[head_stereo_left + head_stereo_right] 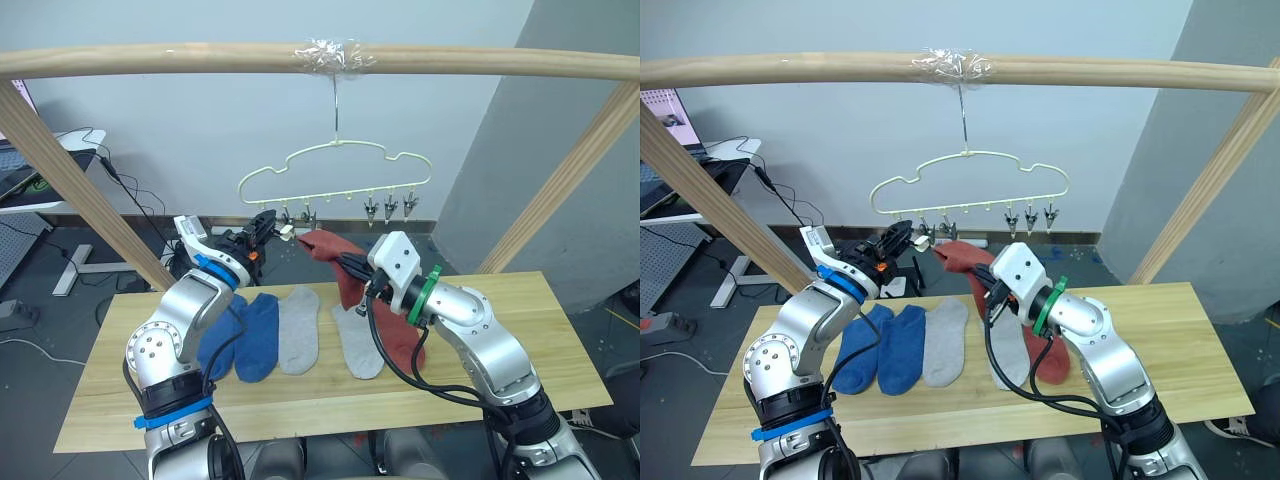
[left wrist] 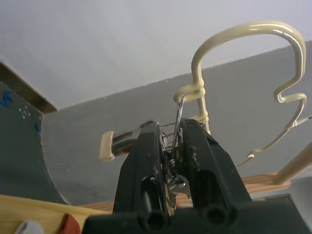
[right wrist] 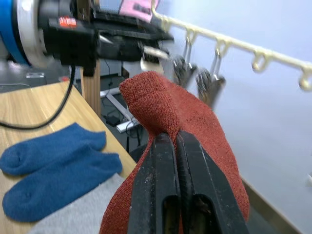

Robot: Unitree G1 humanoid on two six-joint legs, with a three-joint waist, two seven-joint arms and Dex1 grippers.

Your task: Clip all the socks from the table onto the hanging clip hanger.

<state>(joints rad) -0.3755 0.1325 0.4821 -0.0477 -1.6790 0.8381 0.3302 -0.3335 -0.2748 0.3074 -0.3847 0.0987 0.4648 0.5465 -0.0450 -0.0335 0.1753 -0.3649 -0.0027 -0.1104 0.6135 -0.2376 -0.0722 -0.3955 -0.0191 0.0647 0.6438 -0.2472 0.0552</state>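
Note:
The pale-yellow clip hanger [image 1: 335, 165] hangs by its hook from the wooden pole, with small metal clips along its lower wire. My left gripper [image 1: 268, 226] is raised at the hanger's left end, shut on a clip [image 2: 173, 146]. My right gripper [image 1: 350, 268] is shut on a rust red sock [image 1: 325, 250] and holds it up, its tip just right of that clip [image 3: 146, 51]. On the table [image 1: 530, 330] lie two blue socks [image 1: 245, 335] and two light grey socks [image 1: 298, 328]. More rust red fabric [image 1: 405, 345] lies by the right grey sock, partly behind my right arm.
A thick wooden pole frame [image 1: 150, 58] spans the top, and its slanted legs [image 1: 75, 175] come down at both ends of the table. A desk with cables [image 1: 70, 150] stands behind at the left. Several clips [image 1: 390, 208] hang free on the hanger's right.

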